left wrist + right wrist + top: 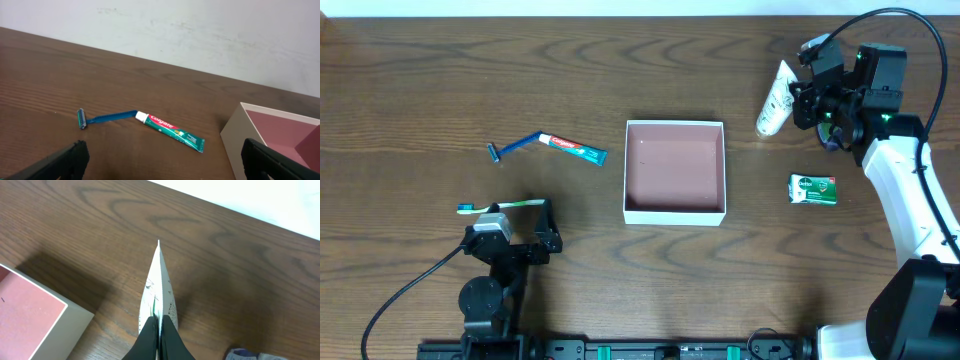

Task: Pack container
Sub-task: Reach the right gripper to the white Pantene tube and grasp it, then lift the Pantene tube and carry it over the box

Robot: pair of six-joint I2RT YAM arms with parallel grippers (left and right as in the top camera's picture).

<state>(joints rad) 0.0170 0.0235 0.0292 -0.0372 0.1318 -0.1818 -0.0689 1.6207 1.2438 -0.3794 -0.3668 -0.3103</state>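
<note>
The container [675,214] is a square shallow box with white walls and a pink inside, at the table's middle; its wall also shows in the left wrist view [239,136] and the right wrist view [47,330]. Nothing lies in it. At the far right my right gripper [807,100] is shut on a white tube [775,98]. In the right wrist view its black fingers [150,335] pinch the tube [159,287], which points away edge-on. My left gripper [510,240] is open near the front left, above a green toothbrush [500,206]; nothing is between its fingers [67,161].
A blue razor [510,148] and a toothpaste tube [575,149] lie left of the container, also visible in the left wrist view as razor [102,119] and toothpaste [172,131]. A green soap carton [813,189] lies right of the container.
</note>
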